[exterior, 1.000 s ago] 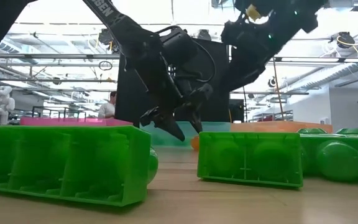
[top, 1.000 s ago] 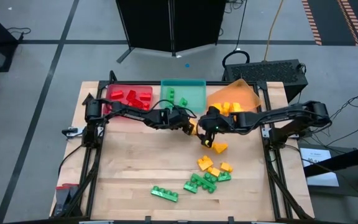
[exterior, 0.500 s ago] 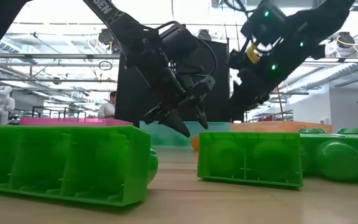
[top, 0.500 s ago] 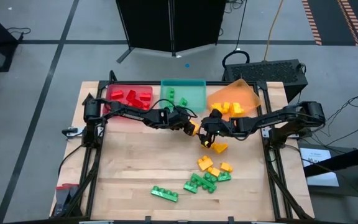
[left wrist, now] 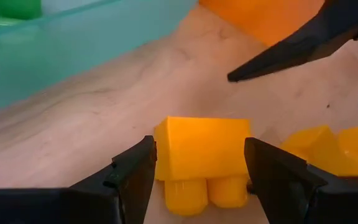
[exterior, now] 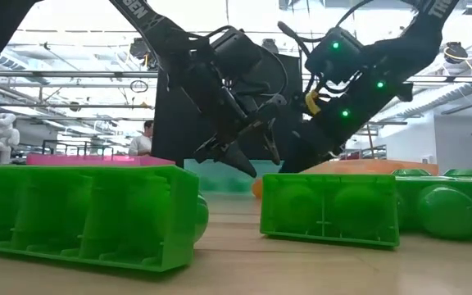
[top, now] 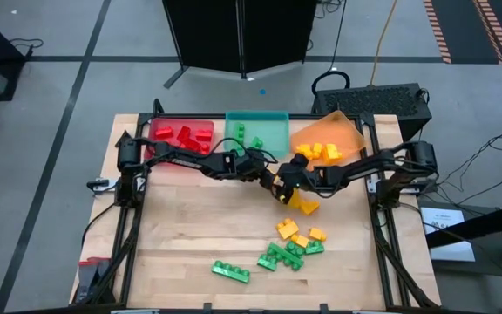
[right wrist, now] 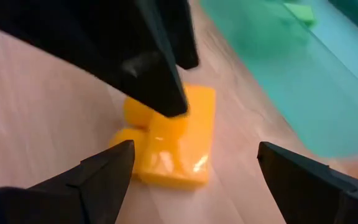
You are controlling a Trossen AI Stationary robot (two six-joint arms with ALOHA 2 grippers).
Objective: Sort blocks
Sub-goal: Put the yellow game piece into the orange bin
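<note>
A yellow block (left wrist: 201, 149) sits between the fingers of my left gripper (top: 268, 179) near the table's middle, just in front of the teal tray (top: 258, 131). In the right wrist view the same yellow block (right wrist: 176, 140) lies ahead of my right gripper (right wrist: 194, 162). That gripper is open and close to the block's right, touching nothing. Another yellow block (top: 304, 205) lies on the wood just beyond it. Red, green and yellow blocks sit in the red tray (top: 159, 144), the teal tray and the orange tray (top: 342, 133). My left gripper pinches the yellow block by two opposite side faces (left wrist: 161, 152), one finger on each. The fingers slant down from the table's left. The studs face back toward the wrist. The block is down near the tabletop; whether it rests on the wood I cannot tell.
Loose yellow blocks (top: 295, 231) and green blocks (top: 281, 255) lie toward the near edge, with one long green block (top: 231, 271) farther left. The three trays line the far edge; the orange one is tilted. Bare wood lies on the near left.
My right gripper has come down and a little toward the table's left, to the yellow block, tipping further downward and staying open.
</note>
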